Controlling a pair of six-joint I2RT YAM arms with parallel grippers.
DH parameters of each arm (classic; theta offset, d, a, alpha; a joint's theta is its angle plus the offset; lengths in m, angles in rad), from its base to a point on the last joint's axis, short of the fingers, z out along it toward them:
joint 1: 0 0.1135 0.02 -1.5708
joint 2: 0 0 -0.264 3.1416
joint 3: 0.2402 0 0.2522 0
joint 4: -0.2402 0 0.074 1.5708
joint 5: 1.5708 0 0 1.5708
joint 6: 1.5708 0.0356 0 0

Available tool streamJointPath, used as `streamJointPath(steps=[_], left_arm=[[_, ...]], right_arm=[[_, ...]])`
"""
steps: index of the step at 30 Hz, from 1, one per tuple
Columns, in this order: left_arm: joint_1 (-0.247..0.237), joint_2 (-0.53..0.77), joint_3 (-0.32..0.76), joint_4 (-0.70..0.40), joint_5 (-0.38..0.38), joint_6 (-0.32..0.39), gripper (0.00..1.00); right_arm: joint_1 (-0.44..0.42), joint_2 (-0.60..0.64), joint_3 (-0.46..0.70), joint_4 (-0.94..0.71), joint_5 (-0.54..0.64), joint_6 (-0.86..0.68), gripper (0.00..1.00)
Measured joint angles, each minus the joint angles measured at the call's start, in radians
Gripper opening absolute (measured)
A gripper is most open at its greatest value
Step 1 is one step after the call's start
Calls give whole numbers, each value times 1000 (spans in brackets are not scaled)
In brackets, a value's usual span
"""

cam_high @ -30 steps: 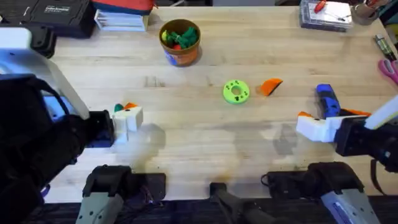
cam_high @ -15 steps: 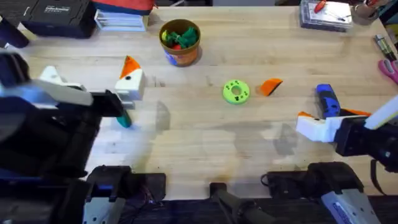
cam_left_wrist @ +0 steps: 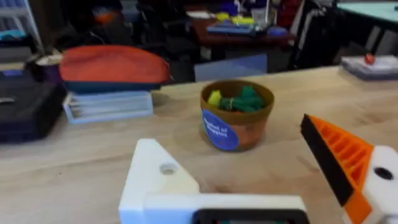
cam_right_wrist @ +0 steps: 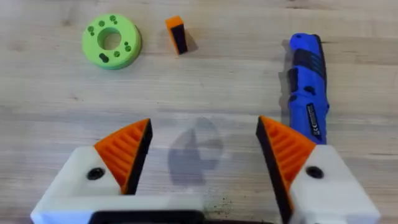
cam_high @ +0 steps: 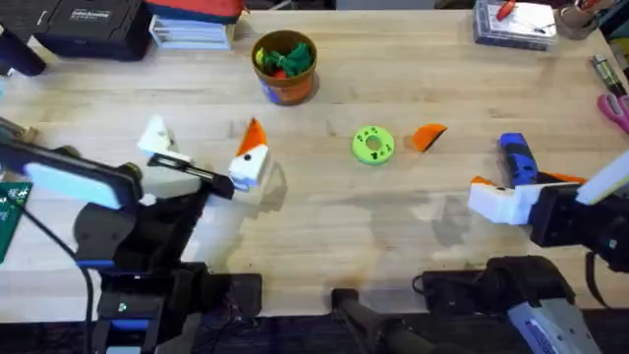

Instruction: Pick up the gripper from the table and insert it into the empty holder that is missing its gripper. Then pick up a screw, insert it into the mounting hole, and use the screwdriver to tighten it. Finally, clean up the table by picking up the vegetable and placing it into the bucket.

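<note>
- Two grippers were over the wooden table (cam_high: 324, 231): the left gripper (cam_high: 201, 157) above the left half, the right gripper (cam_high: 491, 195) near the right edge.
- The left gripper's fingers were spread apart with nothing between them; one finger was a plain white empty holder (cam_left_wrist: 158, 180) without a tip, the other carried an orange ribbed pad (cam_left_wrist: 339, 162).
- The right gripper stood open and empty, both orange pads (cam_right_wrist: 127, 149) facing each other over bare wood.
- The loose orange gripper (cam_high: 428, 136) lay on the table towards the right of centre, just beside the lime-green disc (cam_high: 372, 145) and apart from it.
- The blue screwdriver (cam_high: 517, 159) lay near the right edge, close beside the right gripper; in the right wrist view it ran alongside one pad.
- The orange bucket (cam_high: 285, 67) stood towards the far edge, left of centre, holding green, red and yellow toy vegetables.
- A red and blue pouch (cam_left_wrist: 112, 65) rested on a clear box at the far edge, left of the bucket.
</note>
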Motion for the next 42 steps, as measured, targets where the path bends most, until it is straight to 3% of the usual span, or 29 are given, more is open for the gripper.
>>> streamJointPath(steps=[6,13,17,26,42], left_arm=[[3,2,-8,-18,145,0,985],[3,2,-3,-43,504,0,986],[3,2,-1,-54,614,0,986],[3,2,-1,-62,684,0,986],[3,2,-1,-63,691,0,986]], right_arm=[[0,0,0,0,0,0,994],[0,0,0,0,0,0,994],[0,0,0,0,0,0,994],[0,0,0,0,0,0,994],[0,0,0,0,20,-11,994]])
